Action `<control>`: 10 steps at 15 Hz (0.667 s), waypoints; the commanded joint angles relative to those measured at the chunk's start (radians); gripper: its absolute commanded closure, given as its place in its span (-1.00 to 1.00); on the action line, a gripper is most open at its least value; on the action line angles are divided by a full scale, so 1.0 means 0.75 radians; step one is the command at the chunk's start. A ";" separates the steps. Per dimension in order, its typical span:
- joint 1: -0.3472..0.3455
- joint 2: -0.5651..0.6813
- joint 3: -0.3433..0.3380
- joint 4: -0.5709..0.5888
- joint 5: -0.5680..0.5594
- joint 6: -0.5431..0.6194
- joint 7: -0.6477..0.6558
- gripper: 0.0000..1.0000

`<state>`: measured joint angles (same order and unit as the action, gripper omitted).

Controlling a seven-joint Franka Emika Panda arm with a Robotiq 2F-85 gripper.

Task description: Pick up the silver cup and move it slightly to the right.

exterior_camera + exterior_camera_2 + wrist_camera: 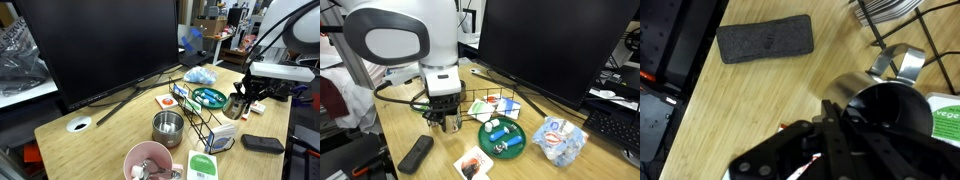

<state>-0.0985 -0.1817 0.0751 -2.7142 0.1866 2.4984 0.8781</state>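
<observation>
In an exterior view, a wooden table (pixel 110 138) in a cluttered lab holds a monitor (pixel 95 45). The gripper (pixel 240 102) hangs low over the silver cup (pixel 235 108), just beside the rack (pixel 205 118). In the wrist view, a finger (pixel 830 112) meets the cup's rim near the rack. The fingers clamp it.

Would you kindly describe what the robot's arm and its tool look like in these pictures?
The arm is glossy white with rounded shells. One joint carries a grey oval cap edged in black. A black cable loops off near the wrist. The tool is matt black and blocky, and the wrist view shows small grey spots on it.
</observation>
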 commanded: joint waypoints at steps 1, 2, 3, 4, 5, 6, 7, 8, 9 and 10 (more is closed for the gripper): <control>0.026 0.022 -0.031 0.007 0.035 0.004 -0.002 0.98; 0.020 0.045 -0.035 0.009 0.040 0.017 0.016 0.98; 0.010 0.065 -0.039 0.006 0.034 0.032 0.050 0.98; 0.004 0.086 -0.051 0.004 0.038 0.048 0.076 0.98; 0.004 0.108 -0.066 0.002 0.057 0.074 0.091 0.98; 0.006 0.132 -0.082 0.002 0.077 0.111 0.102 0.98; 0.013 0.164 -0.098 0.008 0.114 0.130 0.093 0.98; 0.022 0.192 -0.110 0.012 0.163 0.155 0.064 0.98; 0.026 0.218 -0.115 0.016 0.191 0.171 0.066 0.98; 0.030 0.247 -0.117 0.022 0.227 0.187 0.061 0.98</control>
<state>-0.0974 -0.0442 0.0035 -2.7175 0.2875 2.6029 0.9352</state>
